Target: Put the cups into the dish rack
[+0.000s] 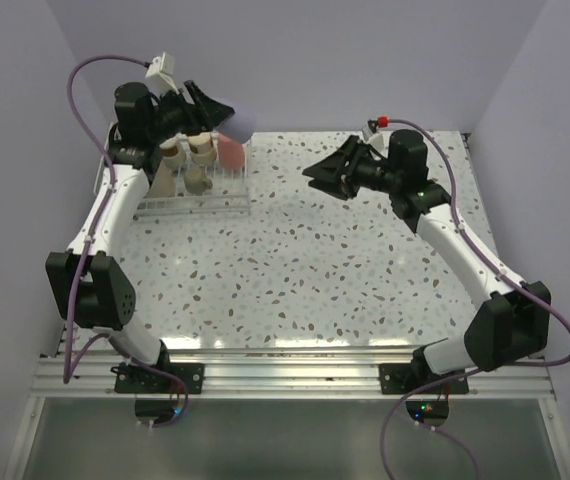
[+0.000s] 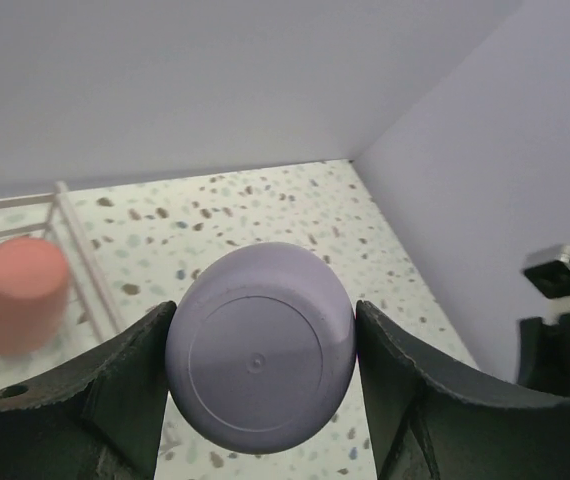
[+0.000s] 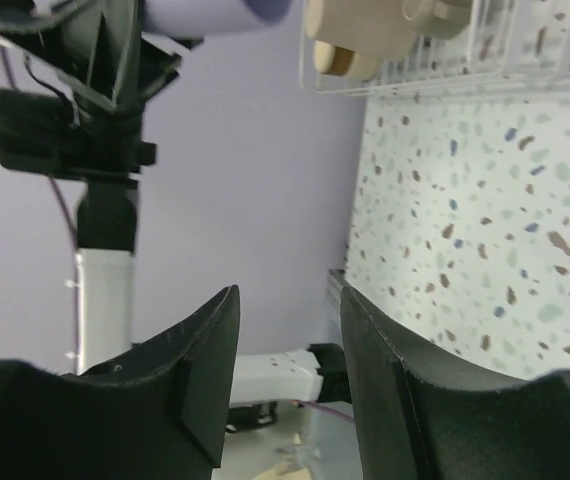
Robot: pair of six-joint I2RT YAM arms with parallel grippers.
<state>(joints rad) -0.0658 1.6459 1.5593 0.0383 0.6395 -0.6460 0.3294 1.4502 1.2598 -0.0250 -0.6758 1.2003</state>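
Note:
My left gripper (image 2: 261,345) is shut on a lavender cup (image 2: 260,346), its base toward the camera, held in the air beside the white wire dish rack (image 1: 197,203). The rack (image 2: 70,235) stands at the table's back left. It holds a red cup (image 1: 230,152), which also shows in the left wrist view (image 2: 15,295), and beige cups (image 1: 202,148). My right gripper (image 1: 313,173) is open and empty above the table's middle right, pointing left. In the right wrist view the gripper (image 3: 285,330) faces the rack (image 3: 445,70), the beige cups (image 3: 360,35) and the lavender cup (image 3: 215,15).
Lavender walls close the table at the back and sides. The speckled tabletop (image 1: 305,270) stretches from the rack to the right wall. The left arm (image 1: 100,250) runs along the left edge. The metal rail (image 1: 285,365) lies at the near edge.

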